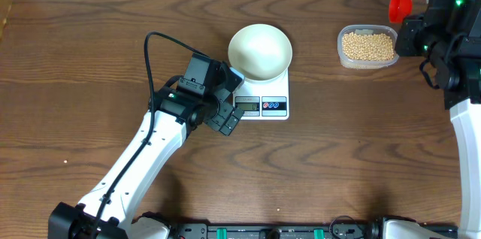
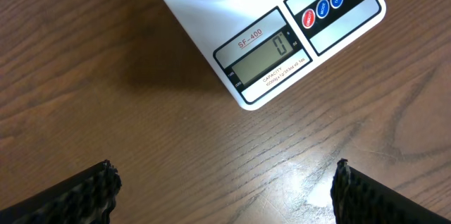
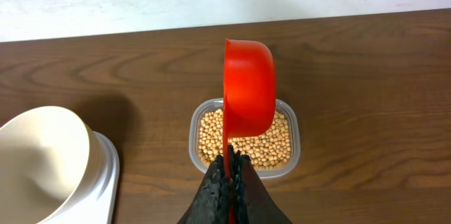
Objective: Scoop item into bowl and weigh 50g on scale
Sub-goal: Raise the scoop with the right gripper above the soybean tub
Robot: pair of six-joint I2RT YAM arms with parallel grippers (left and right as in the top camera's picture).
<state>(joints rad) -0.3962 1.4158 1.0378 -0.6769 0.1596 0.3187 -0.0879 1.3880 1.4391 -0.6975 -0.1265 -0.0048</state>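
Right end effector (image 3: 229, 175) is pressed together on the handle of a red scoop (image 3: 248, 86), which is turned on its side near the clear tub (image 3: 297, 146) of beans (image 3: 271, 139) by the far right corner of the tabletop (image 1: 338, 164). Left end effector (image 2: 225, 185) is spread and hovers beside the scale (image 2: 338, 30), mid-tabletop toward the far edge. Bowl (image 1: 259, 51) sits on the scale; display (image 2: 264, 58) reads 0.

A red scoop (image 3: 248, 86) sticks out ahead of the right fingers (image 3: 208, 199), turned on its edge, its thin handle pinched between them. A clear plastic tub (image 3: 297, 150) sits just past the scoop. The brown wooden table (image 2: 141, 132) shows between the left fingers (image 2: 70, 196).
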